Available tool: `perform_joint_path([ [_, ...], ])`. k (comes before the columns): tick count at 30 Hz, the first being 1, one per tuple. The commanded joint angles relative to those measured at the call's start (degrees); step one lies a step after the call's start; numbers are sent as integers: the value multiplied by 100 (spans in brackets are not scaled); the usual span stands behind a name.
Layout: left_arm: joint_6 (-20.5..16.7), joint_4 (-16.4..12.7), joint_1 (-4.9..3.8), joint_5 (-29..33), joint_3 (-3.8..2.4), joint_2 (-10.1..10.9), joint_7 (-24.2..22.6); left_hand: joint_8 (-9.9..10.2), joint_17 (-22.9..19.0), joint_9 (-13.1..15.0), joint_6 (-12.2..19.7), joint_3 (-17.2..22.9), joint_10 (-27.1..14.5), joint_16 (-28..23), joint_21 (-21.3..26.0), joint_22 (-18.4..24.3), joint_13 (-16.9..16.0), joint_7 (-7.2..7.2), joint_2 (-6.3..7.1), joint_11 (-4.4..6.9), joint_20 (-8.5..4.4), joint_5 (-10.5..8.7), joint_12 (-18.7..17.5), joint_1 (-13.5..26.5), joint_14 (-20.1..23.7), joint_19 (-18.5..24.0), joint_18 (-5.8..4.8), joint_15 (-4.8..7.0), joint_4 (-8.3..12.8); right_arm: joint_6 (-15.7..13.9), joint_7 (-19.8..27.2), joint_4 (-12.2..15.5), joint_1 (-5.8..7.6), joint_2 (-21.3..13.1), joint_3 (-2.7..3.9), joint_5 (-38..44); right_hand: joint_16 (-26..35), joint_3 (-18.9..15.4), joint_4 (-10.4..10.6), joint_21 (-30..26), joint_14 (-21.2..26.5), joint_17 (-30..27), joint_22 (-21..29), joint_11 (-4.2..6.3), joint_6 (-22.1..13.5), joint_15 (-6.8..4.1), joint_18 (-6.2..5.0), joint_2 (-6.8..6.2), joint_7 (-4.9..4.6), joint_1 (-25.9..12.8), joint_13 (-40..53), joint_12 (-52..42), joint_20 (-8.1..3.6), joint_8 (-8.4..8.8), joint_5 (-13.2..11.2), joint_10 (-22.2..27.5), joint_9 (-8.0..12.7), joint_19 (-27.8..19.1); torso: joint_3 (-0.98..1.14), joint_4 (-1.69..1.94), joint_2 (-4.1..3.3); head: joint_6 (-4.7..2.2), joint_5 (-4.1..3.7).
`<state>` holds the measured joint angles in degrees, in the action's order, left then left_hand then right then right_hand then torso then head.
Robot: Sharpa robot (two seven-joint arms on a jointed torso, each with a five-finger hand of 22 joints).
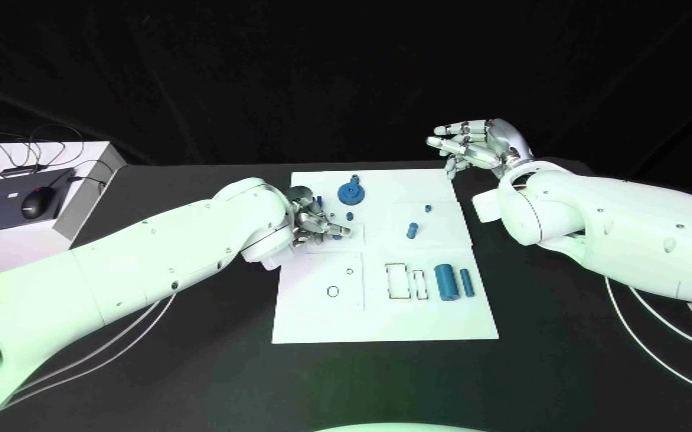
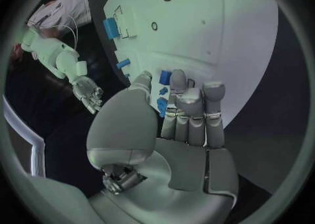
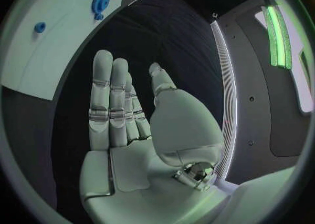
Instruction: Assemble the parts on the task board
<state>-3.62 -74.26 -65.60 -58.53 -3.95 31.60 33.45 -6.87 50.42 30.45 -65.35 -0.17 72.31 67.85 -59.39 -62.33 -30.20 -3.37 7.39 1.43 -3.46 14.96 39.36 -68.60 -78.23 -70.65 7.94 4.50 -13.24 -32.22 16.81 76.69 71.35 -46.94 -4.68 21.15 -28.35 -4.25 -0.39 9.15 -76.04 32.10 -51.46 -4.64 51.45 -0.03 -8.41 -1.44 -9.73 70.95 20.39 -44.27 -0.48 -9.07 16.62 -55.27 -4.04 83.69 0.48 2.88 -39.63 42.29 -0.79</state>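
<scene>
The white board (image 1: pixel 378 307) lies mid-bench. The left hand (image 1: pixel 315 222) pinches a small blue part (image 2: pixel 165 77) at the board's left edge. It looks light, stiff, slippery: hold its sides. The right hand (image 1: pixel 476 142) hovers empty, fingers apart.

Black table (image 1: pixel 173 352) carries white task board (image 1: pixel 325 317) at centre; white box (image 1: pixel 51 197) with cables at far left corner.

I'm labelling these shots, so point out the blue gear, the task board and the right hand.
blue gear (image 1: pixel 351 192), head view, middle of its toothed disc.
task board (image 1: pixel 433 322), head view, bare white near corner.
right hand (image 3: pixel 134 129), right wrist view, on the palm.
</scene>
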Motion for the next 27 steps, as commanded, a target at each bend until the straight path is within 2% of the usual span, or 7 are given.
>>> perform_joint_path([
  [1, 104, 69, 2, 28, 8, -49, 29, -55, 62, 26, 7, 74, 41, 55, -66, -53, -4, 4, -67, 11, -4, 10, 34, 7, -77, -70, -12, 4, 39, 58, 35, 7, -1, 4, 2, 27, 20, -12, 33, 22, -25, 5, 10, 19, 6, 23, -115, -14, -41, -56, -5, -23, -18, -6, 43, 20, 1, 79, 1, 1, 0, 2, -1],
  [7, 126, 145, 2, 31, 18, -95, 49, -159, 169, 80, -50, 197, 100, 99, -173, -149, 3, 52, -101, 47, -49, 12, 47, 5, -150, -133, -54, 31, 113, 59, 35, 7, -1, 4, 1, 27, 20, -10, 36, 25, -26, 5, 11, 20, 8, 22, -115, -14, -40, -56, -5, -24, -18, -6, 45, 18, 1, 79, 2, 2, 1, 7, -18],
  [15, 205, 173, 2, 43, 24, -124, 55, -487, 351, 293, -63, 450, 197, 117, -269, -246, 12, 153, -115, 117, -162, -2, 16, -79, -198, -193, -155, 92, 357, 62, 33, 4, -1, 8, 1, 27, 20, -10, 36, 25, -26, 5, 11, 20, 8, 22, -115, -14, -40, -56, -5, -24, -18, -6, 45, 18, 1, 79, 0, 6, 1, 21, -21],
  [24, 258, 188, 2, 64, 35, -142, 38, -522, 405, 294, -46, 473, 208, 117, -286, -268, 8, 161, -69, 124, -177, -3, 3, -150, -208, -200, -176, 92, 468, 63, 34, 3, -2, 13, 1, 28, 20, -10, 36, 25, -26, 5, 11, 20, 8, 22, -115, -14, -40, -56, -5, -24, -18, -6, 45, 18, 1, 79, 0, 4, 6, 36, -15],
  [27, 251, 191, 2, 66, 37, -145, 33, -513, 417, 276, -42, 493, 210, 116, -290, -274, 6, 157, -91, 122, -179, -5, -1, -179, -209, -200, -180, 94, 502, 63, 35, 2, -2, 13, 1, 28, 20, -10, 36, 25, -26, 5, 11, 20, 8, 22, -115, -14, -40, -56, -5, -24, -18, -6, 45, 18, 1, 79, 2, 4, 6, 36, -15],
])
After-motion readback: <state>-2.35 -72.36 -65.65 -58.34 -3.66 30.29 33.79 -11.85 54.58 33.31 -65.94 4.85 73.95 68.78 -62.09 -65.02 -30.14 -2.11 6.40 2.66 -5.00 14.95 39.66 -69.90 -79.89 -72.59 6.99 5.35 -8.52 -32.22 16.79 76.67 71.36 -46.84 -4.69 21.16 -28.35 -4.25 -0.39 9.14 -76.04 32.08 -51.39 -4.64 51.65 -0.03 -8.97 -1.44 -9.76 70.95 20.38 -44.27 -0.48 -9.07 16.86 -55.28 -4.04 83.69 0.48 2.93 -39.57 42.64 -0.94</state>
